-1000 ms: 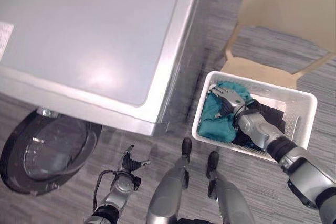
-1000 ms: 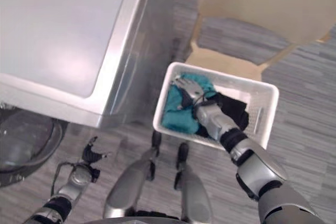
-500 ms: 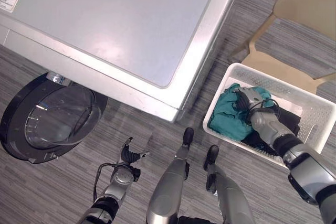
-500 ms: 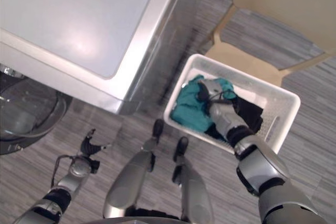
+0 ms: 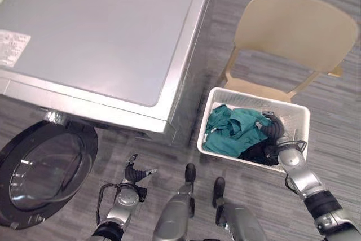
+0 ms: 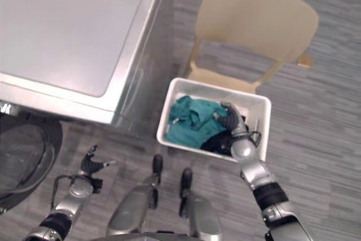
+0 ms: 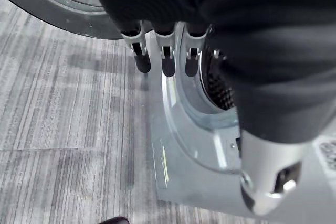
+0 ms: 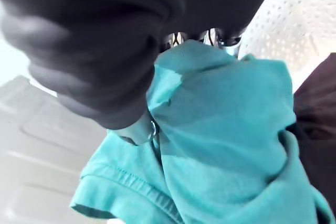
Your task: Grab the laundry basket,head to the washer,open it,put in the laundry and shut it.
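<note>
Right hand [image 6: 230, 118] pinching crumpled teal cloth [image 6: 189, 121] inside white perforated plastic basket [image 6: 256, 103], beside dark garment [image 5: 255, 153]. Left hand [image 5: 134, 171] hanging spread near round glass washer door [image 5: 42, 170], swung open. Tan moulded chair [image 5: 293, 29] under basket.

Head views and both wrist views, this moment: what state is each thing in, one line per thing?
washer door: swung open, drum opening exposed
laundry basket: on the chair beside the washer, holding clothes
teal garment: crumpled in the basket, right hand's fingers closed on it
dark garment: bunched in the basket beside the teal one
chair: upright under the basket
left hand: open, holding nothing, near the open door
right hand: in the basket, gripping cloth
</note>
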`<state>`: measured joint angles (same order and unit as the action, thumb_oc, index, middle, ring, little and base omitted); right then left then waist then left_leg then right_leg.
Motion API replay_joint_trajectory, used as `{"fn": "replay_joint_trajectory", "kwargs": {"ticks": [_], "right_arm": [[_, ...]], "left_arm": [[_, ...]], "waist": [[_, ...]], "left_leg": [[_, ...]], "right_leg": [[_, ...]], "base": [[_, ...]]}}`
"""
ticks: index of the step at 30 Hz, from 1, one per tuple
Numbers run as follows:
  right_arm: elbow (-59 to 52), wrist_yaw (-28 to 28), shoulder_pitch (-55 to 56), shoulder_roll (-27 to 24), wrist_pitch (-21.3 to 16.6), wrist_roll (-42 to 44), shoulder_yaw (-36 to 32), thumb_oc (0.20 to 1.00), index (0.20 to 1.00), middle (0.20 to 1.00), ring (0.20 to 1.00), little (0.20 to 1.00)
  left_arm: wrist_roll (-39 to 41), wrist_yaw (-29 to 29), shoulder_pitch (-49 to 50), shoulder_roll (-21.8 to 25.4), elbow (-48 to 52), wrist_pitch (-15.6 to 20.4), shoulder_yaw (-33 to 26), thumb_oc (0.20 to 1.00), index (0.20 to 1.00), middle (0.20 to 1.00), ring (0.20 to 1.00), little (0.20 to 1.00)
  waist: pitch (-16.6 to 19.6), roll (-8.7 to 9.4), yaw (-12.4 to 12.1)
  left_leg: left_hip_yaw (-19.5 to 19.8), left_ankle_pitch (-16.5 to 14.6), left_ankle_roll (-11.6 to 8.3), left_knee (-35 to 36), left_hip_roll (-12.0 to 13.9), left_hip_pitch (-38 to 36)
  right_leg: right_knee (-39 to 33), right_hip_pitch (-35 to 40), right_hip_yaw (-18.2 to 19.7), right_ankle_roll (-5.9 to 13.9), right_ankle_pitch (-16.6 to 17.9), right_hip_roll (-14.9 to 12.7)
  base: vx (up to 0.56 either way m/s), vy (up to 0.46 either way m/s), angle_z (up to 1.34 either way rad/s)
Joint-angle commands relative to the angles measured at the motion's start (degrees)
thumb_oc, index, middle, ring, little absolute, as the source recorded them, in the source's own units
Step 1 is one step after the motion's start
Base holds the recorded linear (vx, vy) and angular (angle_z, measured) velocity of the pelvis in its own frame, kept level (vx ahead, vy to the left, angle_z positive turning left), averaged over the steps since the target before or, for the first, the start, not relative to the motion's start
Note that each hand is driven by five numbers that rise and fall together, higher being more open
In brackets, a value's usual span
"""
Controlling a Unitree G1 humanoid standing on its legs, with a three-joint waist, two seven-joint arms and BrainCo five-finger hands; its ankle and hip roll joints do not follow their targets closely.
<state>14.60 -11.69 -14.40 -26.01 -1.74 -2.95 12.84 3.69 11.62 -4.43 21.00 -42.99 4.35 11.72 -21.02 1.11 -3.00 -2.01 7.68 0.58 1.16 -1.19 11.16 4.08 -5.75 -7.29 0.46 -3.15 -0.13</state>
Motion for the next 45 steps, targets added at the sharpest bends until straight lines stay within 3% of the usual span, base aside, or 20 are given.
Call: {"fn": "replay_joint_trajectory", "kwargs": {"ticks": [1, 4, 10, 12, 13, 14, 15, 18, 19, 22, 24, 26, 29, 30, 31, 33, 35, 36, 37, 45], "right_arm": [[-7.51, 2.09, 1.51, 1.46, -5.79, 6.58, -0.79, 0.2, 0.2, 0.2, 0.2, 0.2], [-15.83, 4.5, 5.01, 2.77, -7.25, 9.97, -2.29, 0.2, 0.2, 0.2, 0.2, 0.2], [-23.06, 5.5, 4.82, 3.21, -8.96, 10.92, -1.9, 0.2, 0.2, 0.2, 0.2, 0.2], [-25.46, 3.88, 2.13, 3.3, -10.54, 12.12, -2.8, 0.2, 0.2, 0.2, 0.2, 0.2], [-25.45, 3.88, 2.1, 3.3, -10.54, 12.12, -2.82, 0.2, 0.2, 0.2, 0.2, 0.2], [-26.72, 3.08, 0.75, 3.1, -11.03, 11.75, -3.86, 0.2, 0.2, 0.2, 0.2, 0.2], [-27.25, 2.38, -0.2, 3.27, -11.19, 11.43, -4.35, 0.2, 0.2, 0.2, 0.2, 0.2], [-27.5, 1.97, -2.75, 3.17, -11.04, 11.34, -3.7, 0.2, 0.2, 0.2, 0.2, 0.2], [-28.03, 1.45, -4.7, 3.47, -11.4, 11.83, -3.33, 0.2, 0.2, 0.2, 0.2, 0.2], [-28.72, 0.67, -6.99, 3.51, -12.0, 12.94, -2.28, 0.2, 0.2, 0.2, 0.2, 0.2], [-29.68, 1.14, -7.89, 2.71, -11.9, 12.34, -1.55, 0.2, 0.2, 0.2, 0.2, 0.2], [-30.99, 0.61, -7.7, 2.04, -11.99, 12.09, -1.89, 0.2, 0.2, 0.2, 0.2, 0.2], [-33.97, 1.83, -8.52, 1.51, -12.03, 11.07, 0.42, 0.2, 0.2, 0.2, 0.2, 0.2], [-33.96, 1.83, -8.56, 1.51, -12.03, 11.07, 0.41, 0.2, 0.2, 0.2, 0.2, 0.2], [-34.18, 2.56, -9.48, 1.43, -12.41, 11.0, 1.78, 0.2, 0.2, 0.2, 0.2, 0.2], [-33.72, 2.98, -11.65, 1.39, -12.47, 10.65, 3.55, 0.2, 0.2, 0.2, 0.2, 0.2], [-33.54, 2.95, -12.61, 1.6, -12.44, 10.28, 4.27, 0.2, 0.2, 0.2, 0.2, 0.2], [-33.43, 2.62, -14.47, 2.51, -12.59, 10.12, 5.35, 0.2, 0.2, 0.2, 0.2, 0.2], [-32.68, 1.99, -17.65, 2.98, -12.57, 9.99, 7.06, 0.2, 0.2, 0.2, 0.2, 0.2], [-31.33, -0.18, -29.44, 4.8, -12.42, 12.23, 10.66, 0.2, 0.2, 0.2, 0.2, 0.2]], "left_arm": [[-0.82, 0.09, 4.2, -0.59, -0.47, -0.21, -0.67, 1.0, 1.0, 1.0, 1.0, 1.0], [-0.73, 0.0, 6.35, -1.45, -0.72, -0.78, -1.89, 1.0, 1.0, 1.0, 1.0, 1.0], [-0.65, 0.21, 7.36, -1.88, -0.48, -0.93, -1.8, 1.0, 1.0, 1.0, 1.0, 1.0], [-0.45, 0.71, 5.37, -0.6, 1.28, -0.78, -0.66, 1.0, 1.0, 1.0, 1.0, 1.0], [-0.45, 0.71, 5.33, -0.6, 1.28, -0.8, -0.66, 1.0, 1.0, 1.0, 1.0, 1.0], [-0.19, 0.51, 4.92, 0.12, 3.49, -0.42, -0.43, 1.0, 1.0, 1.0, 1.0, 1.0], [0.0, 0.58, 4.88, 0.26, 4.46, -0.17, -0.28, 1.0, 1.0, 1.0, 1.0, 1.0], [0.92, 1.05, 5.09, 0.29, 7.42, 0.37, 0.28, 1.0, 1.0, 1.0, 1.0, 1.0], [0.96, 0.45, 6.1, 0.5, 10.79, 0.58, 0.73, 1.0, 1.0, 1.0, 1.0, 1.0], [2.92, 0.73, 7.39, 0.17, 14.61, 0.74, 0.69, 1.0, 1.0, 1.0, 1.0, 1.0], [2.99, -0.42, 8.03, 0.27, 16.97, 0.89, 0.92, 1.0, 1.0, 1.0, 1.0, 1.0], [2.22, -0.84, 7.57, 0.94, 20.76, 1.38, 2.07, 1.0, 1.0, 1.0, 1.0, 1.0], [0.59, -1.94, 6.5, 2.09, 27.69, 3.07, 4.48, 1.0, 1.0, 1.0, 1.0, 1.0], [0.59, -1.94, 6.48, 2.1, 27.72, 3.06, 4.46, 1.0, 1.0, 1.0, 1.0, 1.0], [-0.3, -2.21, 5.06, 2.67, 30.91, 3.91, 6.29, 1.0, 1.0, 1.0, 1.0, 1.0], [-1.23, -2.16, 2.33, 3.03, 33.83, 4.83, 8.92, 1.0, 1.0, 1.0, 1.0, 1.0], [-1.91, -1.91, 0.77, 3.03, 34.79, 5.19, 10.59, 1.0, 1.0, 1.0, 1.0, 1.0], [-2.67, -1.98, -1.12, 2.07, 36.02, 5.55, 13.01, 1.0, 1.0, 1.0, 1.0, 1.0], [-3.55, -1.71, -4.24, 0.76, 35.46, 5.49, 15.89, 1.0, 1.0, 1.0, 1.0, 1.0], [-2.72, -0.83, -12.58, -3.03, 30.68, 4.95, 22.88, 1.0, 1.0, 1.0, 1.0, 1.0]], "waist": [[6.4, 1.28, -0.55], [9.09, 1.62, 0.51], [10.29, 1.62, 0.78], [8.89, 1.09, 1.0], [8.99, 1.02, 0.94], [9.28, 0.93, 0.64], [10.09, 0.93, 0.1], [10.67, 1.35, -1.31], [11.19, 1.61, -2.69], [10.63, 0.86, -3.94], [10.28, 0.47, -3.87], [8.99, 0.8, -2.63], [8.8, 2.42, -0.56], [8.85, 2.33, -0.49], [9.76, 3.26, 0.51], [11.13, 3.76, 1.67], [12.26, 3.51, 2.64], [14.35, 2.62, 3.63], [15.75, 3.06, 3.94], [17.7, 5.02, 3.85]], "left_leg": [[-2.02, -6.87, -2.26, -4.66, 2.64, 0.67], [-2.67, -7.89, -1.79, -4.27, 2.42, -2.63], [-3.7, -6.79, -1.3, -0.87, 3.11, -5.07], [-2.46, -4.49, -1.47, -1.55, 4.01, -3.03], [-2.48, -4.39, -1.5, -1.54, 4.12, -2.83], [-1.46, -3.3, -1.64, -1.86, 3.95, -1.17], [-0.74, -2.44, -1.76, -1.69, 3.94, 0.01], [0.77, -0.62, -2.4, -1.21, 3.72, 1.61], [1.91, 1.39, -3.59, -0.89, 3.89, 3.52], [3.24, 3.83, -5.46, 0.11, 4.93, 5.87], [2.98, 2.72, -5.74, 2.55, 5.11, 6.09], [0.03, 0.39, -5.25, 2.03, 5.18, 6.36], [-1.28, -4.61, -3.89, -9.08, 5.3, 3.56], [-1.16, -4.58, -3.89, -9.26, 5.37, 3.82], [-1.05, -9.29, -3.71, -12.95, 4.88, 0.87], [-2.6, -13.18, -3.82, -13.98, 5.84, -4.21], [-4.13, -13.07, -4.0, -11.41, 6.74, -7.47], [-6.77, -11.53, -4.32, -4.3, 7.39, -11.27], [-6.08, -10.79, -4.5, -0.46, 6.72, -12.4], [-6.47, -9.97, -3.64, 3.73, 5.59, -15.45]], "right_leg": [[2.87, -0.07, 0.41, 6.35, -3.23, -6.77], [1.82, 2.35, 1.57, 6.61, -2.74, -6.61], [3.09, 1.81, 3.33, 7.22, -1.73, -5.82], [12.65, 0.94, 7.96, 6.55, -5.51, -2.73], [12.63, 0.73, 8.0, 6.51, -5.36, -2.62], [17.85, 2.07, 10.2, 5.81, -7.62, -0.78], [20.31, 2.75, 11.36, 5.57, -7.45, 0.41], [20.04, 4.82, 13.18, 4.34, -8.94, 1.9], [13.69, 8.03, 14.09, 2.34, -12.72, 3.24], [8.44, 8.53, 13.9, 0.93, -12.86, 5.57], [5.85, 8.59, 12.21, 0.57, -12.13, 5.89], [4.82, 7.91, 9.68, 0.59, -10.59, 4.49], [2.4, 6.17, 5.99, 0.9, -6.73, 1.22], [2.31, 6.08, 5.9, 0.89, -6.57, 1.31], [1.05, 5.29, 4.15, 1.18, -5.33, -0.19], [0.24, 4.5, 2.04, 1.59, -4.69, -1.32], [-0.21, 4.32, 0.31, 1.84, -4.62, -1.48], [-1.06, 4.83, -2.21, 2.44, -4.61, -1.23], [-1.59, 5.32, -2.87, 3.12, -3.66, -1.48], [-2.02, 6.96, -2.46, 4.26, -2.47, -2.18]], "base": [[0.15, 0.085, -0.18], [0.13, 0.079, -0.17], [-0.02, 0.029, -0.23], [-0.27, -0.059, 0.0], [-0.29, -0.104, 0.17], [-0.25, -0.136, 0.56], [-0.25, -0.135, 0.77], [-0.21, -0.222, 0.5], [-0.29, -0.283, 0.21], [-0.34, -0.304, 0.34], [-0.29, -0.13, 0.49], [-0.28, -0.045, 0.8], [-0.33, -0.019, 0.92], [-0.23, -0.005, 0.93], [-0.16, 0.016, 0.82], [-0.13, 0.048, 0.76], [0.0, 0.102, 0.73], [0.07, 0.237, 0.76], [0.08, 0.246, 0.85], [0.0, 0.098, 0.14]]}}
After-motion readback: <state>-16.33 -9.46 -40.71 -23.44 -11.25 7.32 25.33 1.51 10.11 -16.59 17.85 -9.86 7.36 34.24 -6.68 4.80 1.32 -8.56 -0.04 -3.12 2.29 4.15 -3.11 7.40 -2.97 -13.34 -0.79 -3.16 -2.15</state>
